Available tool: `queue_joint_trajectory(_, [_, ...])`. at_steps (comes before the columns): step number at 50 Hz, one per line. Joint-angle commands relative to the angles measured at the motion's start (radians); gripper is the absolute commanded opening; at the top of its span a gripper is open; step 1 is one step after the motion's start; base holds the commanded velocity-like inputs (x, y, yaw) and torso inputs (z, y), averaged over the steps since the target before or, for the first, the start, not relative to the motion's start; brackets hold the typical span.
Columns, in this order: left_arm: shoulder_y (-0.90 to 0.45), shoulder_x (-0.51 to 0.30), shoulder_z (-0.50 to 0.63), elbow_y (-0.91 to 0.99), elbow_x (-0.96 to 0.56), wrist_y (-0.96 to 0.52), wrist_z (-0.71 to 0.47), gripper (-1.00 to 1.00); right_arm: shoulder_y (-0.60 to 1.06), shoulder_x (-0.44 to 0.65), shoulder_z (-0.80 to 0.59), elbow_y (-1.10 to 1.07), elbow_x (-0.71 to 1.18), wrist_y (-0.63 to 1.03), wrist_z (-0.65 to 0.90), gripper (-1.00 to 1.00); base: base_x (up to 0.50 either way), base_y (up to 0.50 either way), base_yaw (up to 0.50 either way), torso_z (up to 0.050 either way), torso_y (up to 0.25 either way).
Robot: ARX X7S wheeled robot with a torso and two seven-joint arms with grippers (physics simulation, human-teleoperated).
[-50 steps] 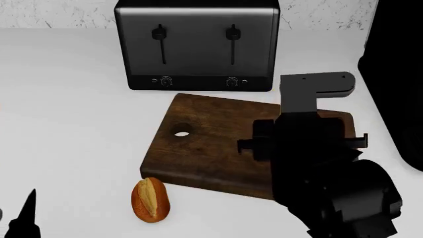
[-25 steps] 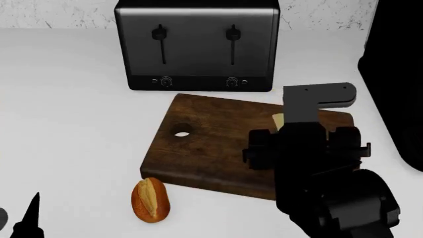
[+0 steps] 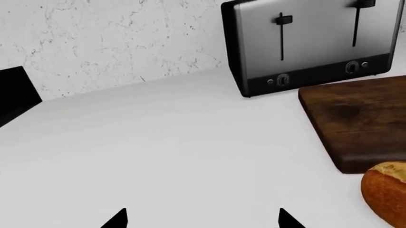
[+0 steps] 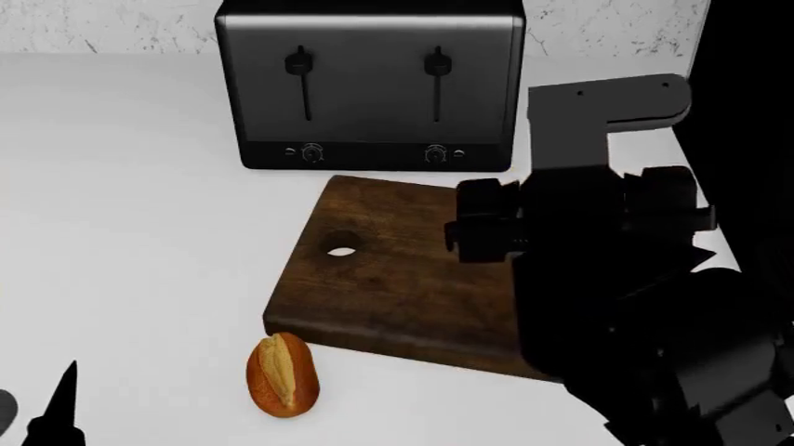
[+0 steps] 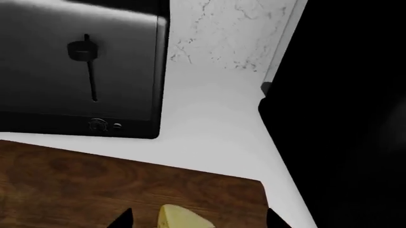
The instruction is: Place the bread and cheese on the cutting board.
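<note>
Head view: right hand (image 5: 197,221) now higher than before, fingers spread, cheese (image 5: 180,218) released on cutting board (image 4: 397,279).

The cutting board (image 4: 385,279) lies on the worktop (image 4: 125,204) just in front of the toaster (image 4: 368,84). The bread (image 4: 284,373) sits on the worktop just off the board's near left corner. The cheese (image 5: 180,218) rests on the board near its right end, below the right tool (image 5: 198,219).
</note>
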Motion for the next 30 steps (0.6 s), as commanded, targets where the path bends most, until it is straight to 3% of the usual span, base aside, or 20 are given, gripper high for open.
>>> queue_joint_trajectory(1, [-0.01, 0.002, -0.014, 0.016, -0.021, -0.028, -0.01, 1.0, 0.014, 0.0, 0.052, -0.164, 0.128, 0.103, 0.05, 1.0, 0.0, 0.0, 0.0, 0.0, 0.0])
queue_joint_trajectory(17, [-0.009, -0.003, -0.017, 0.008, -0.024, -0.02, -0.016, 1.0, -0.006, -0.078, 0.053, -0.311, 0.292, 0.219, 0.15, 1.0, 0.0, 0.0, 0.0, 0.0, 0.0])
queue_joint_trajectory(30, [-0.022, -0.003, -0.035, 0.022, -0.046, -0.041, -0.024, 1.0, -0.002, -0.191, -0.026, -0.266, 0.24, 0.138, 0.08, 1.0, 0.0, 0.0, 0.0, 0.0, 0.0])
